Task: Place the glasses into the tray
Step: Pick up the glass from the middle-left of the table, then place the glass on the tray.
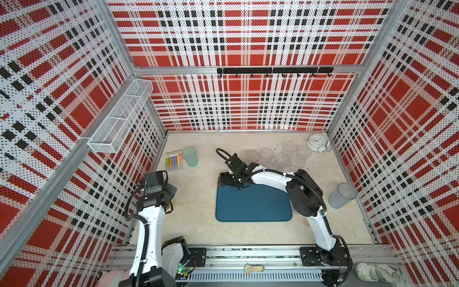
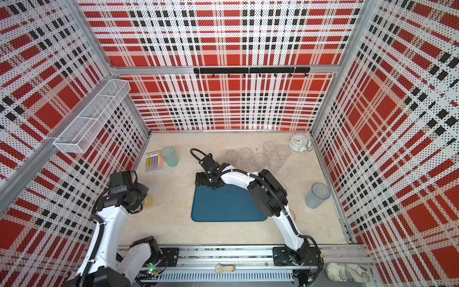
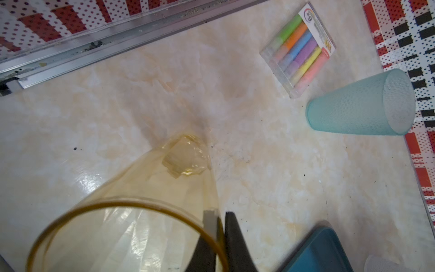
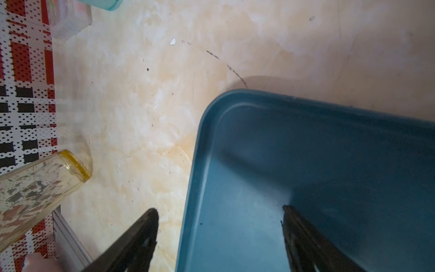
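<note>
**One glass pinched, none in the tray**

There is one blue tray. It lies flat in the middle of the table with no glass in it.

I count nine glasses that show plainly. Six clear glasses stand close together at 1 o'clock from the tray. One mint-green glass stands at 10 o'clock, just beside one pack of chalk with six sticks. One blue-grey glass stands at 3 o'clock, near the side wall. One amber glass is at 9 o'clock. One white clock sits in the far corner at 1 o'clock.

The left gripper is squeezed tight on the rim of the amber glass, one finger inside and one outside. I cannot tell if the glass touches the table.

The right gripper is spread wide and holds nothing. It hangs over the tray's 11 o'clock corner, one finger above the tray and one above the table.
</note>
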